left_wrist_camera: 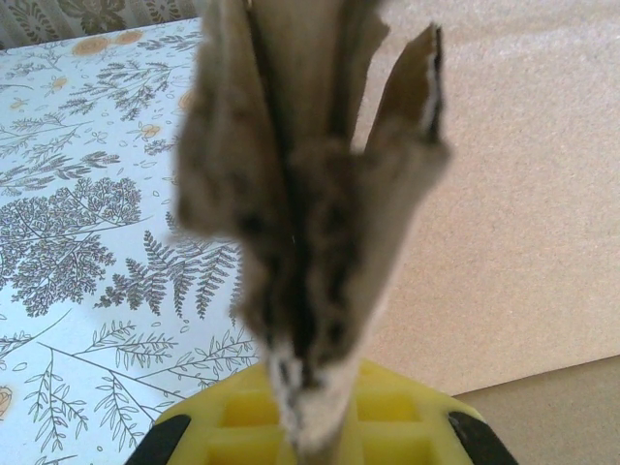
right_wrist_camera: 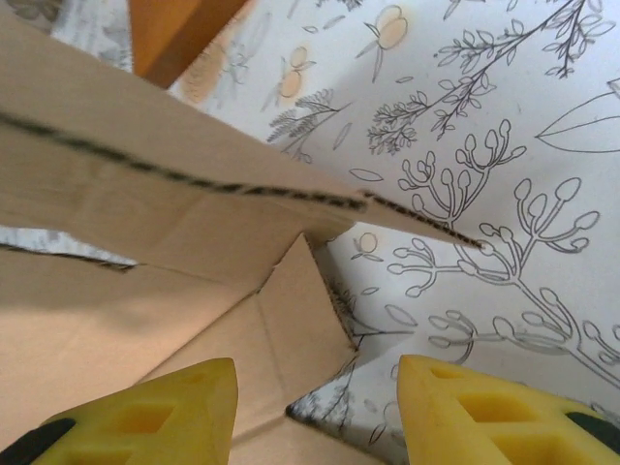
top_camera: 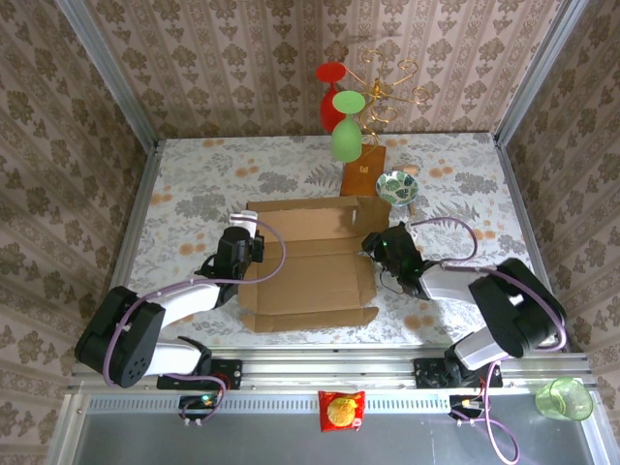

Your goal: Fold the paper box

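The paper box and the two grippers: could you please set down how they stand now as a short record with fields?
paper box: cardboard sheet mostly spread out on the table, not yet a closed box
left gripper: shut on the paper box's left edge, cardboard layers pinched upright
right gripper: open, at the box's right edge, holding nothing
behind the box: wire glass stand, green glass, red glass, patterned bowl
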Action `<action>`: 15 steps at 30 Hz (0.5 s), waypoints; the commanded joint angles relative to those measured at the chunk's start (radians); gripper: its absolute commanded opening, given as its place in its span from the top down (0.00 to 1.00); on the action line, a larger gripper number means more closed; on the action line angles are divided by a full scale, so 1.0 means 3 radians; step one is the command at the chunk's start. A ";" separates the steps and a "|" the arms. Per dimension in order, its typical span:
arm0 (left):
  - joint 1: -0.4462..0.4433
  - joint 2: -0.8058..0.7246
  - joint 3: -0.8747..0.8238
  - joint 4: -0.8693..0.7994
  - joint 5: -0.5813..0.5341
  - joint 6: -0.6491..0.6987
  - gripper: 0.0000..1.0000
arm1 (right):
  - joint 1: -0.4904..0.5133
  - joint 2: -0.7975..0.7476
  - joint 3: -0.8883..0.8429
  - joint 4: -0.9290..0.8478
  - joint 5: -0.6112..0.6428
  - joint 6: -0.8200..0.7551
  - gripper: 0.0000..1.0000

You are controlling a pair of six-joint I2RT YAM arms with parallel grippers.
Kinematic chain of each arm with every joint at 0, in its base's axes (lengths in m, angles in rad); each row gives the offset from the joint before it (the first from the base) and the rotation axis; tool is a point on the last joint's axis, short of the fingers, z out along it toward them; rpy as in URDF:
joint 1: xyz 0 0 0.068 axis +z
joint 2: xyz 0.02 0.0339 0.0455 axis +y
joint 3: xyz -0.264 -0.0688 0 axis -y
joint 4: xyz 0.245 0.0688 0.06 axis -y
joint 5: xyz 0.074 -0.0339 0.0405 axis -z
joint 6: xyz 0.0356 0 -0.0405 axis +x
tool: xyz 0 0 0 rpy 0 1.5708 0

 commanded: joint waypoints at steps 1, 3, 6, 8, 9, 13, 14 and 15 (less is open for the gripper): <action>-0.0027 0.0042 0.0025 0.0043 -0.0085 0.0096 1.00 | -0.0007 0.0176 0.0222 0.0143 -0.0002 -0.0099 0.51; -0.0027 0.0037 0.0030 0.0043 -0.0083 0.0099 1.00 | -0.0016 0.0248 0.0259 0.0121 -0.0002 -0.0100 0.49; -0.0027 0.0037 0.0030 0.0045 -0.0069 0.0099 1.00 | -0.0029 0.0380 0.0302 0.0203 -0.0036 -0.0106 0.49; -0.0027 0.0047 0.0034 0.0051 -0.0065 0.0105 1.00 | -0.0029 0.0485 0.0377 0.0213 -0.0118 -0.0115 0.52; -0.0027 0.0049 0.0035 0.0047 -0.0064 0.0104 1.00 | -0.0029 0.0528 0.0390 0.0246 -0.0160 -0.0107 0.54; -0.0022 0.0054 0.0040 0.0047 -0.0055 0.0103 1.00 | 0.0001 0.0498 0.0359 0.0394 -0.0208 -0.0039 0.59; -0.0022 0.0057 0.0045 0.0048 -0.0050 0.0105 1.00 | 0.0018 0.0469 0.0357 0.0384 -0.0201 -0.0051 0.59; -0.0022 0.0062 0.0049 0.0049 -0.0050 0.0106 1.00 | 0.0040 0.0417 0.0363 0.0365 -0.0189 -0.0064 0.60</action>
